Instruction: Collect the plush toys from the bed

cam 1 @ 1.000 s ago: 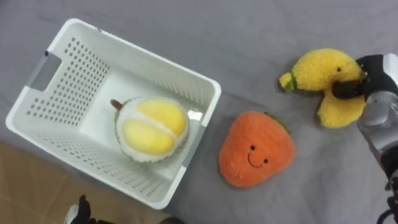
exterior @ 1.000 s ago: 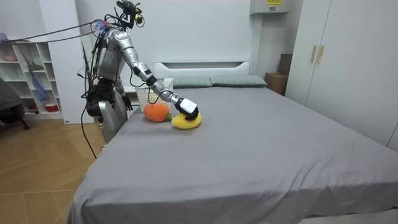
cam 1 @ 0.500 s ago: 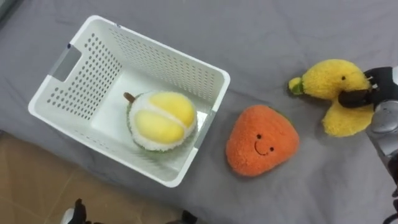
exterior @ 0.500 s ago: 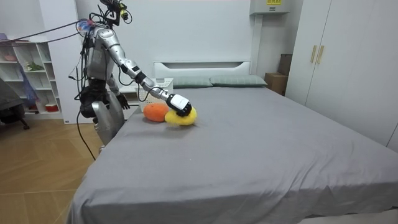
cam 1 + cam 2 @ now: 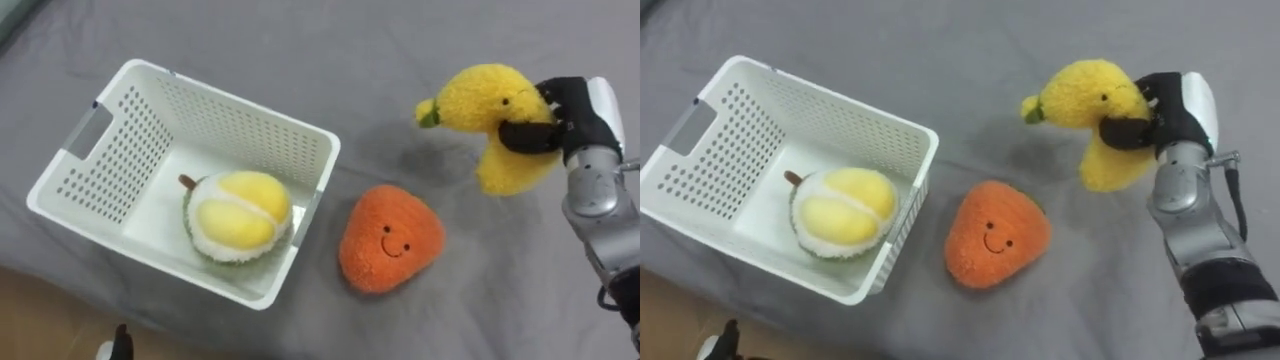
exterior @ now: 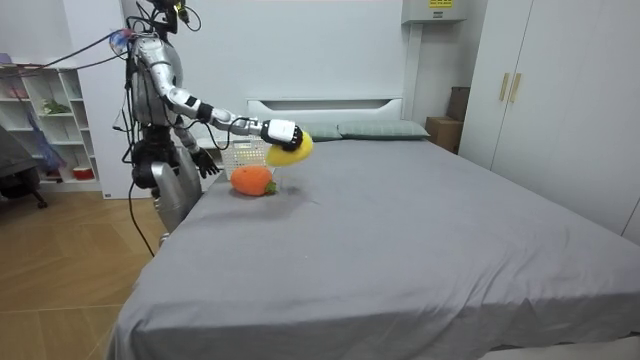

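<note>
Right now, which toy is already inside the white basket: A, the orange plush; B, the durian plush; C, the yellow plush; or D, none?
B: the durian plush lies inside the white basket, while the orange plush sits on the bed beside it and the right robot hand grips the yellow plush.
</note>
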Robot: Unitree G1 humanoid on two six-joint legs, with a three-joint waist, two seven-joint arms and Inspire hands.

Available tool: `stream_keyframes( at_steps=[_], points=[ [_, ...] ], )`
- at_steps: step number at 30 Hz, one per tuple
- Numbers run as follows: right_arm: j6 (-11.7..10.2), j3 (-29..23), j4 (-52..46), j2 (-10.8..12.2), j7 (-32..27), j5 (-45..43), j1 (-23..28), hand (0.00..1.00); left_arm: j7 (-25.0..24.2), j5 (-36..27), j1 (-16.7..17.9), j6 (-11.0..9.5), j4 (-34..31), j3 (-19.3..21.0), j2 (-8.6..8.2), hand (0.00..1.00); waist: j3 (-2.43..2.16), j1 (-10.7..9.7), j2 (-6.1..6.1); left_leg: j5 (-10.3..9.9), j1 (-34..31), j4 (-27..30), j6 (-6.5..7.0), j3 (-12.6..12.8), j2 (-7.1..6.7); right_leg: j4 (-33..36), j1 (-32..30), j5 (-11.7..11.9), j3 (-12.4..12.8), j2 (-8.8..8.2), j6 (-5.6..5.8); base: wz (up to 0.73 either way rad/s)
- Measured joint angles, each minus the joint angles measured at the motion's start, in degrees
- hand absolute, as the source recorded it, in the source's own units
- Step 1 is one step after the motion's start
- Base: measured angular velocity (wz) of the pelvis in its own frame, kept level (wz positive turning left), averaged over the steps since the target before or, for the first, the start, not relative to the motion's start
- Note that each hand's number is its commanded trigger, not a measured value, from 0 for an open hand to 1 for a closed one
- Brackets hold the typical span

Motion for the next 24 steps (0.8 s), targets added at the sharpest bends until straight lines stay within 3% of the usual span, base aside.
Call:
stream_keyframes(
  at_steps=[2,4,8,15,16,19,24],
  points=[
    [-0.1,0.0,-3.5,0.4,0.6,0.0,2.1,1.0,0.0,0.8,1.2,0.0,-0.7,1.1,0.01,0.0,-0.2,-0.6,0.0,-0.2,2.5,-0.5,0.02,0.2,0.08,-0.7,2.6,0.0,0.1,0.18,0.16,-0.08],
    [0.0,-1.4,-6.6,1.0,1.4,0.0,5.4,1.0,0.1,1.0,2.6,0.1,-1.4,1.4,-0.04,0.0,-0.81,-0.7,-0.29,-0.6,4.7,-0.9,0.02,0.7,0.32,-1.5,4.6,0.0,0.6,0.48,0.28,-0.11],
    [0.7,-1.9,-14.0,1.9,2.3,-3.7,10.2,1.0,0.5,3.9,5.6,0.4,-1.5,3.7,-0.44,0.0,-1.11,-1.0,-0.46,-0.8,7.0,-1.4,-0.13,1.2,0.59,-1.8,6.6,0.0,1.4,0.84,0.26,-0.13],
    [1.4,-2.5,-18.6,2.3,3.4,-6.9,11.1,1.0,0.5,5.5,7.4,1.8,-1.6,7.2,-2.21,0.0,-0.94,-1.3,-0.57,-1.2,8.6,-1.4,-0.24,1.4,0.77,-2.5,8.7,0.0,1.4,1.07,0.21,-0.01],
    [1.4,-2.5,-20.3,2.3,4.1,-6.9,11.1,1.0,0.5,5.5,7.2,1.8,-1.4,7.6,-2.4,0.0,-0.54,-1.3,-0.68,-1.3,8.8,-1.4,-0.26,1.4,0.79,-2.7,9.1,0.0,1.4,1.12,0.21,0.0],
    [1.4,-2.6,-23.4,2.9,6.2,-6.9,11.2,1.0,0.5,5.4,7.1,1.8,-1.4,7.7,-2.47,0.0,-0.12,-1.2,-1.19,-1.8,9.7,-1.4,-0.3,1.0,0.76,-3.5,10.3,0.0,1.4,1.33,0.3,0.02],
    [2.7,-2.6,-30.3,3.6,10.0,-7.0,11.5,1.0,0.6,7.9,7.1,2.2,-1.5,7.7,-3.22,0.0,-0.1,-1.1,-1.3,-2.5,10.6,-1.4,-0.08,0.7,0.56,-3.6,11.4,-0.5,1.5,1.6,0.59,0.03]
  ],
)
